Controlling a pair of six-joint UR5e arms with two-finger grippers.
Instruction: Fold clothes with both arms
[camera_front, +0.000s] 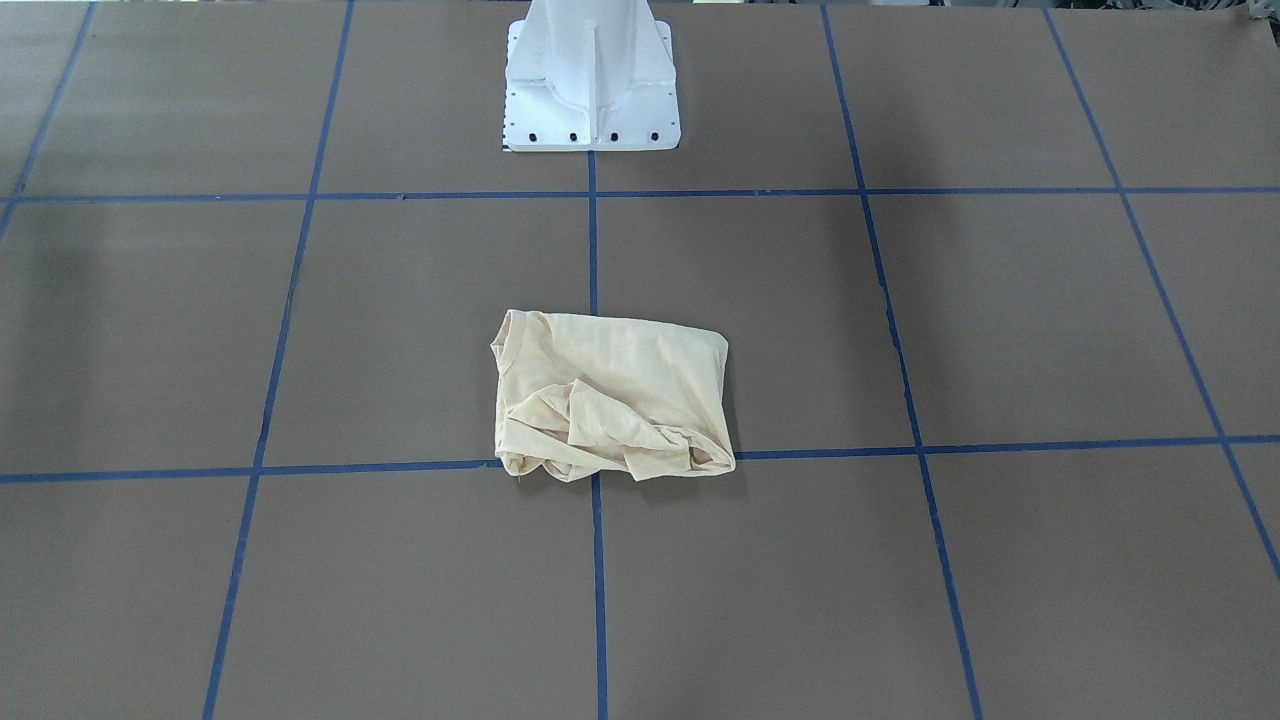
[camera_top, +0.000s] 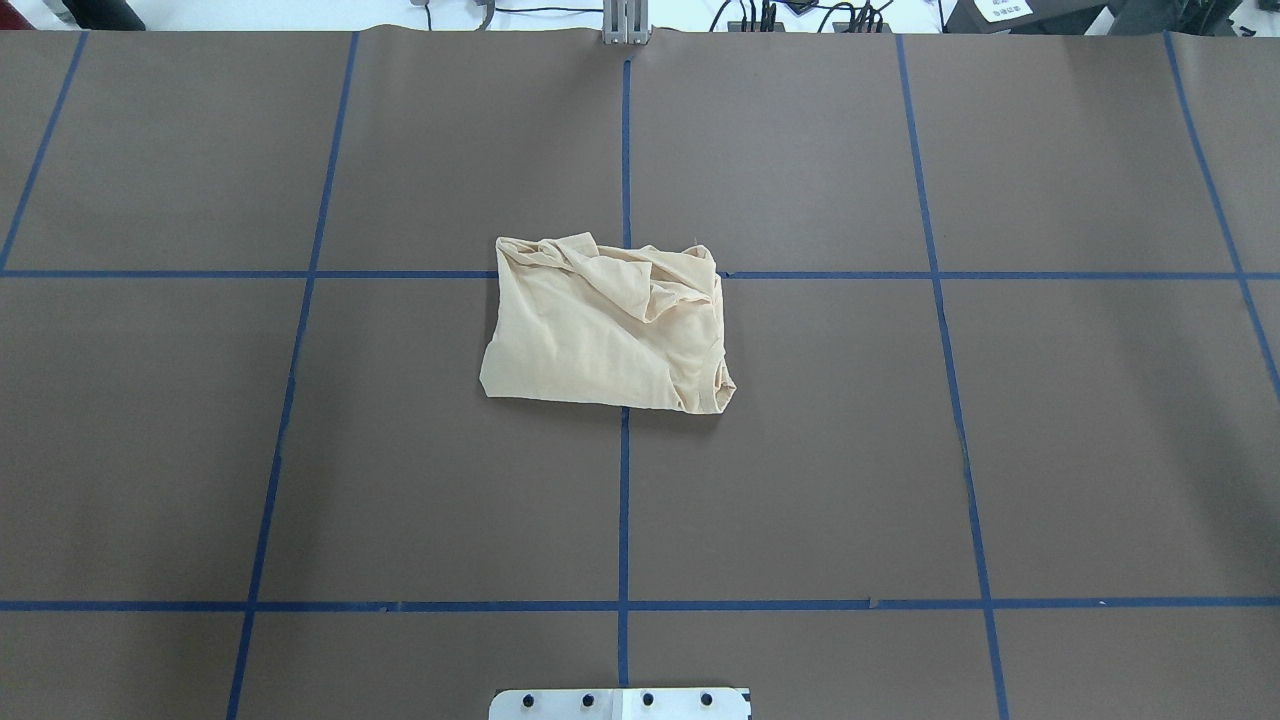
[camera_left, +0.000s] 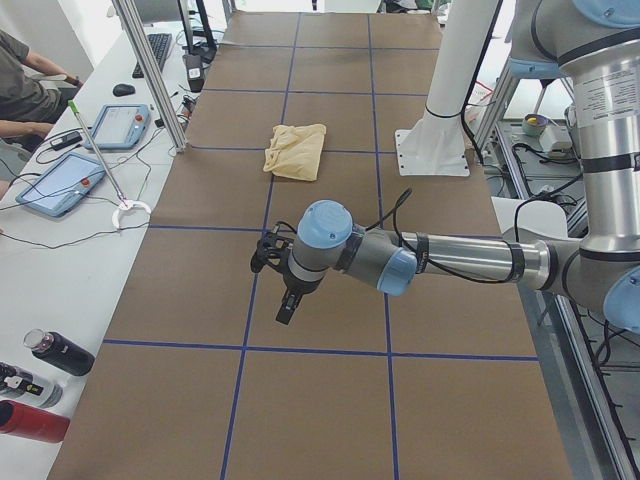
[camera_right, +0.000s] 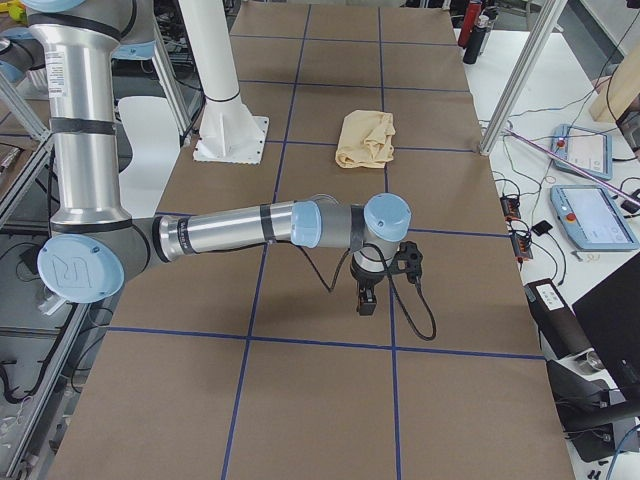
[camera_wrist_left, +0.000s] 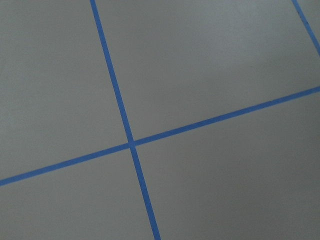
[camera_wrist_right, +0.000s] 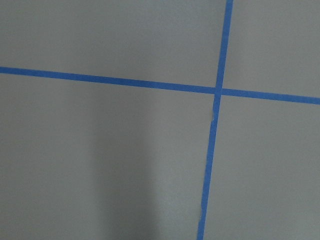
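The clothes, one pale cream-yellow shirt (camera_front: 610, 395) (camera_top: 610, 325), lie folded into a rough rectangle at the table's middle, with bunched folds along the edge far from the robot. The shirt (camera_left: 296, 150) (camera_right: 366, 138) lies far from both grippers. My left gripper (camera_left: 285, 305) hangs fingers-down over bare table near the table's left end. My right gripper (camera_right: 366, 298) hangs likewise near the right end. Both show only in the side views, and both are open. Both wrist views hold only brown table and blue tape.
The white pedestal base (camera_front: 590, 90) (camera_top: 620, 703) stands at the robot's edge of the table. Blue tape lines (camera_wrist_left: 131, 144) grid the brown surface. Tablets (camera_left: 60, 185) (camera_right: 600, 215), bottles (camera_left: 50, 355), cables and a seated person (camera_left: 20, 80) are on the operators' side.
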